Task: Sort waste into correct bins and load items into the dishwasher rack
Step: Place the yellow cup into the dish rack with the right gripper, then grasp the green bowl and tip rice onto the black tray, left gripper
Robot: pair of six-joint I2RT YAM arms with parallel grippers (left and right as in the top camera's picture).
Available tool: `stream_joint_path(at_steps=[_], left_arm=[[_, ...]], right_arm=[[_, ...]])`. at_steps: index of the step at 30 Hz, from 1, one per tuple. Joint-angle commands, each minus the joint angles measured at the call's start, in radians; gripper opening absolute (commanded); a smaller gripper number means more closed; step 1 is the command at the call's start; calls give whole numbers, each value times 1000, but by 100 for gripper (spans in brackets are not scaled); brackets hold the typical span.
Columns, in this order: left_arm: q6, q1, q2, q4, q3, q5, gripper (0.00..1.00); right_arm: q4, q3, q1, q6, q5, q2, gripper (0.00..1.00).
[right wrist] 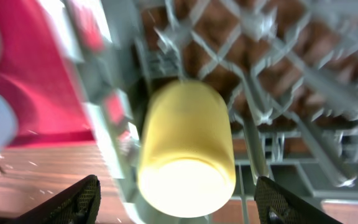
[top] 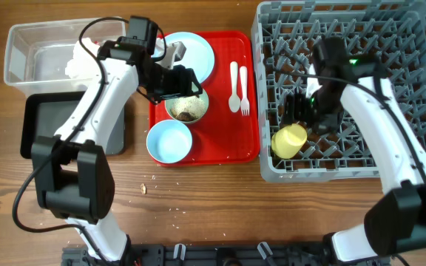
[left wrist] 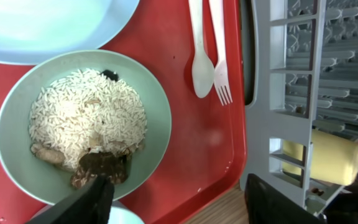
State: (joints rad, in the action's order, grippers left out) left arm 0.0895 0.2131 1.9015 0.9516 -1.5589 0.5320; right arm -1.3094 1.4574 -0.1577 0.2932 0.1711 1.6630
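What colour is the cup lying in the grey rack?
The cup is yellow; the right wrist view shows it best.

No legible text or labels anywhere

Under my left gripper [left wrist: 179, 208]:
- Red tray [left wrist: 197, 143]: hard plastic, glossy, soft highlights.
- Bowl [left wrist: 11, 124]: pale blue-green, smooth, satin sheen, looks plastic.
- Food [left wrist: 86, 112] in the bowl: dull white and grainy, with a darker, wet-looking brown lump nearest my fingers [left wrist: 89, 199], which are matt black.
- Plate [left wrist: 36, 25] beyond the bowl: smooth pale blue, slight sheen.
- Spoon [left wrist: 202, 65] and fork [left wrist: 221, 74], right of this hand: white plastic, smooth.
- Rack [left wrist: 278, 118], further right: grey moulded plastic, matt.

At my right gripper [right wrist: 182, 205]:
- Yellow cup [right wrist: 185, 143]: smooth and matt, though blurred.

Left of my left hand:
- Clear box [top: 21, 52]: cloudy see-through plastic.
- Black tray [top: 50, 122]: matt.

Table [top: 220, 214]: brown wood, visible grain, low sheen.
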Motion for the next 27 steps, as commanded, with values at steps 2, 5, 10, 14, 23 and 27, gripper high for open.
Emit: stream_joint_path(at_steps=[2,5,10,14,23,27], left_arm=[[84,112,-11,-22,-13,-191,68],[84,210,4,-62,-13,-312,71],[83,326,79,-127,-13,-618,75],[82,315,164,-145,-13,-620,74],[84,309,221,-167,-13,-620,49],[105,309,210,-166,-13,-620,49]], right_arm=[[35,165,1,-4,-60,-92,85],[57,204,1,-4,-89,-109,90],[56,204,1,-5,-90,-112,91],[55,204,1,-5,-90,-112,91],[59,204,1,-6,-89,-111,92],[64,204,1,-5,-90,-111,95]])
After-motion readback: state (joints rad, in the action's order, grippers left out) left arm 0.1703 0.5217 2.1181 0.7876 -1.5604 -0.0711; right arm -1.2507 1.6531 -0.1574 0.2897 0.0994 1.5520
